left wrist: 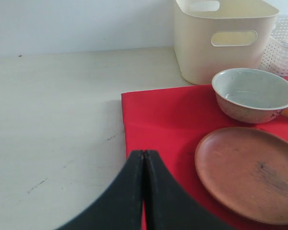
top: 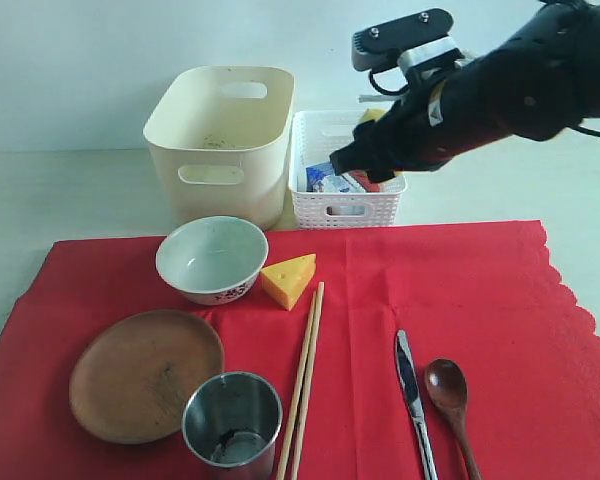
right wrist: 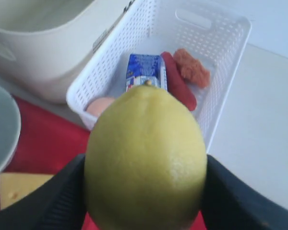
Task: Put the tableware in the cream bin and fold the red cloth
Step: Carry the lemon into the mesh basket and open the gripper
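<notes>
Right fingers clamping a lemon by the white lattice basket, left gripper hovering closed, empty, over red cloth

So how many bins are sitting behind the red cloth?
2. The cream bin stands behind the bowl; the white lattice basket sits just right of it in the exterior view. No others visible.

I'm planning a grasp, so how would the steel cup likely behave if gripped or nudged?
The steel cup stands upright and looks thin-walled, so it is probably light and stiff. Its shiny wall may slip between gripper pads. A push near the rim could tip it, perhaps onto the brown plate beside it.
</notes>
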Action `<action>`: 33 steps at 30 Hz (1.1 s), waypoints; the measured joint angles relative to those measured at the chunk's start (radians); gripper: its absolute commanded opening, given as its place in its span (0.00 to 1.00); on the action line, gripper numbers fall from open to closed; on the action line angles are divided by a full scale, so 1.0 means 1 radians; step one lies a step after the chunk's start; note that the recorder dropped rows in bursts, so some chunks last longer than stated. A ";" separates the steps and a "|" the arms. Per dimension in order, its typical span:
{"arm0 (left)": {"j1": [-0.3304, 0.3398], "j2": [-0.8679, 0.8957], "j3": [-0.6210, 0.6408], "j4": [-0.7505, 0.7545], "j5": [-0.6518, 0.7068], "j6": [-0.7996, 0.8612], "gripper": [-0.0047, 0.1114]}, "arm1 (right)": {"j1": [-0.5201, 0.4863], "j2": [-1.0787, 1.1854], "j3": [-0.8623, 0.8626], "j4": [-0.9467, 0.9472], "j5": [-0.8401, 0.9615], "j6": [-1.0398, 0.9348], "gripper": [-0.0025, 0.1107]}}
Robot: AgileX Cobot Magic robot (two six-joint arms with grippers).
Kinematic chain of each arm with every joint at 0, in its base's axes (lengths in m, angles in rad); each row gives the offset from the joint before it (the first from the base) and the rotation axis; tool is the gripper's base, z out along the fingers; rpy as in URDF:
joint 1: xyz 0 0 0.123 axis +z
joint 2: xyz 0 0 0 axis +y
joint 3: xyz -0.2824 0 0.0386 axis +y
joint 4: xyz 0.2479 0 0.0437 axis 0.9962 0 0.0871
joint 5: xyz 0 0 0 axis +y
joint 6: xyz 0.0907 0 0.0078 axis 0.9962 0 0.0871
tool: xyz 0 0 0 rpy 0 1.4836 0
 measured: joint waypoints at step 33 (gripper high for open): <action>0.000 0.000 0.000 0.000 0.000 0.000 0.04 | -0.101 0.557 -0.586 0.003 0.111 -0.151 0.75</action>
